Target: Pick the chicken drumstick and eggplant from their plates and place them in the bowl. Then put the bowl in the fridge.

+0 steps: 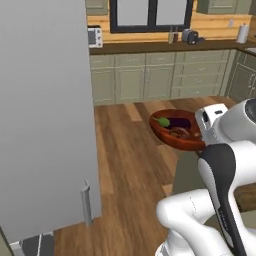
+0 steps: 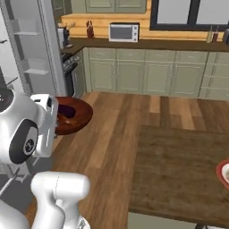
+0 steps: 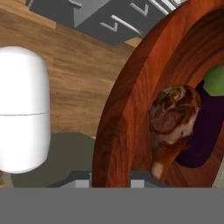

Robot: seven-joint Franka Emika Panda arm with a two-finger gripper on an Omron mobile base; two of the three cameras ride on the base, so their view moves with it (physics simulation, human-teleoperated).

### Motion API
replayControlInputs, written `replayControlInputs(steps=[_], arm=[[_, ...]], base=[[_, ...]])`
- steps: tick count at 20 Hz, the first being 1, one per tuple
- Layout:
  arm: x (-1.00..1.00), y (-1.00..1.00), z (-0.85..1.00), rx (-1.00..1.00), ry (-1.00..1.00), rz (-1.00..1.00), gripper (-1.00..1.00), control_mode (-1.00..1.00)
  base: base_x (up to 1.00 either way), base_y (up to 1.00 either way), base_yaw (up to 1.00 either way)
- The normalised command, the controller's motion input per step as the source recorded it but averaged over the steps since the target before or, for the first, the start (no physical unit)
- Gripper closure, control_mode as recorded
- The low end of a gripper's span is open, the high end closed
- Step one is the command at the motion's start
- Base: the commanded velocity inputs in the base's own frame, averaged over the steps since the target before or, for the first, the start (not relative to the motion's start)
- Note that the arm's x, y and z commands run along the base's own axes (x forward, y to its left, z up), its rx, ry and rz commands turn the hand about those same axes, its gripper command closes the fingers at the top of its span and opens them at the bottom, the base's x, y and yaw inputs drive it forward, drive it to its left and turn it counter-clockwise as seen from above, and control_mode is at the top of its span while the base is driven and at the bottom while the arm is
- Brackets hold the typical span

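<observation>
Bare wooden floor (image 1: 130, 150) lies open between the grey fridge doors (image 1: 45, 115) and the table (image 2: 179, 170). The bowl (image 1: 167, 134) hangs in the air over it, its rim pinched by the closed gripper (image 3: 111, 179). Inside it lie the eggplant (image 1: 176, 121) and the chicken drumstick (image 3: 173, 118). A red-rimmed plate (image 2: 223, 173) is cut off at the table's edge.

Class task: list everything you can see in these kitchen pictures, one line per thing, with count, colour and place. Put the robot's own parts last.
Wide reddish-brown wooden bowl: one, held up above the wooden floor.
Dark purple eggplant with green cap: one, inside the bowl.
Brown chicken drumstick: one, in the bowl beside the eggplant.
Tall grey fridge doors: two, left, swung open.
White toaster oven: one, back counter.
Red-rimmed plate: one, right edge of dark wooden table.
Claw: one, shut on the bowl's rim.
</observation>
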Motion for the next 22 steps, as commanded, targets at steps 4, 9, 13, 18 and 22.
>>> replayControlInputs(steps=[4,9,13,18,22], arm=[[0.00,0.00,0.00,0.00,0.00,0.00,1.00,1.00],[0.00,0.00,0.00,0.00,0.00,0.00,1.00,1.00],[0.00,0.00,0.00,0.00,0.00,0.00,1.00,1.00],[0.00,0.00,0.00,0.00,0.00,0.00,1.00,1.00],[0.00,0.00,0.00,0.00,0.00,0.00,1.00,1.00]], base=[[1.00,0.00,0.12],[0.77,-0.12,0.28],[0.60,-0.25,0.56],[0.40,-0.19,0.56],[0.57,-0.05,0.38]])
